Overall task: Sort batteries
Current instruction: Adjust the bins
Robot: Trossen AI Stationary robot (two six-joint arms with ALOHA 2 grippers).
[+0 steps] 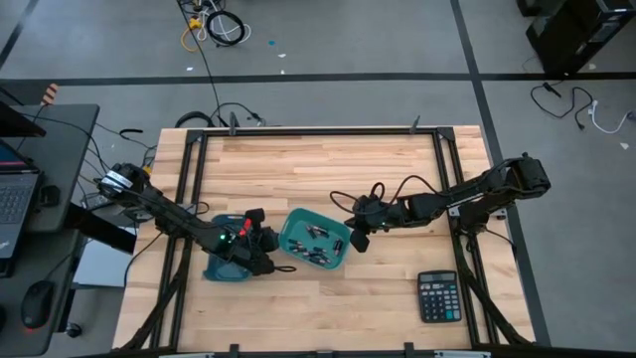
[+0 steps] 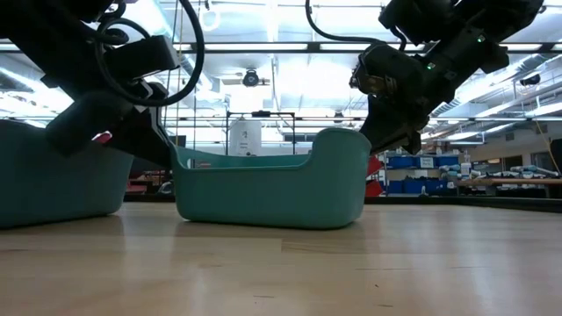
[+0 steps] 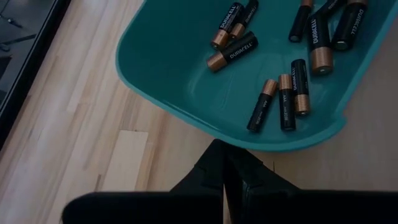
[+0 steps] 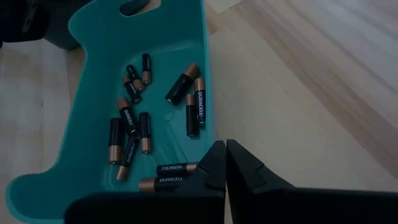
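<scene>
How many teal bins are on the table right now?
2. One bin sits mid-table and holds the batteries. The other bin is just to its left, mostly covered by the left arm.

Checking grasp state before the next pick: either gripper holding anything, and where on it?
Nothing held. Left gripper and right gripper are both shut and empty; the batteries all lie in the bin.
</scene>
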